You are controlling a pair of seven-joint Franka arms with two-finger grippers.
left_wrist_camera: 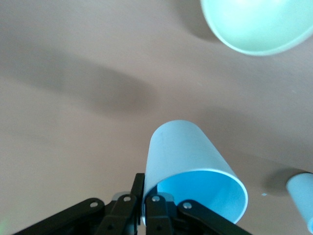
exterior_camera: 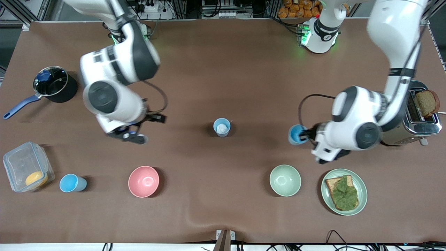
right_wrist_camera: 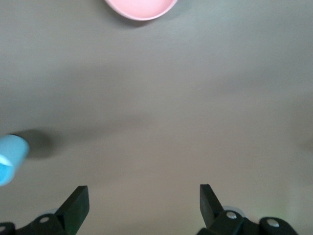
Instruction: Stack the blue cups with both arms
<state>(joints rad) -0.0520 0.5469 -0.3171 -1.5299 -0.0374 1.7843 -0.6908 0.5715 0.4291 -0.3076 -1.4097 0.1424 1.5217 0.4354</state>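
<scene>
My left gripper (exterior_camera: 308,134) is shut on the rim of a bright blue cup (exterior_camera: 296,134), one finger inside and one outside. In the left wrist view the cup (left_wrist_camera: 188,159) tilts away from the gripper (left_wrist_camera: 145,196), well above the table. A pale greyish-blue cup (exterior_camera: 222,127) with a whitish inside stands upright at the table's middle; it also shows in the left wrist view (left_wrist_camera: 301,196). A sky blue cup (exterior_camera: 72,183) lies near the right arm's end. My right gripper (exterior_camera: 134,137) is open and empty over bare table (right_wrist_camera: 143,200).
A pink bowl (exterior_camera: 143,181) and a pale green bowl (exterior_camera: 285,180) sit nearer the front camera. A plate (exterior_camera: 362,195) with toast and lettuce lies beside the green bowl. A toaster (exterior_camera: 418,120), a black pot (exterior_camera: 55,85) and a clear container (exterior_camera: 26,167) stand at the table's ends.
</scene>
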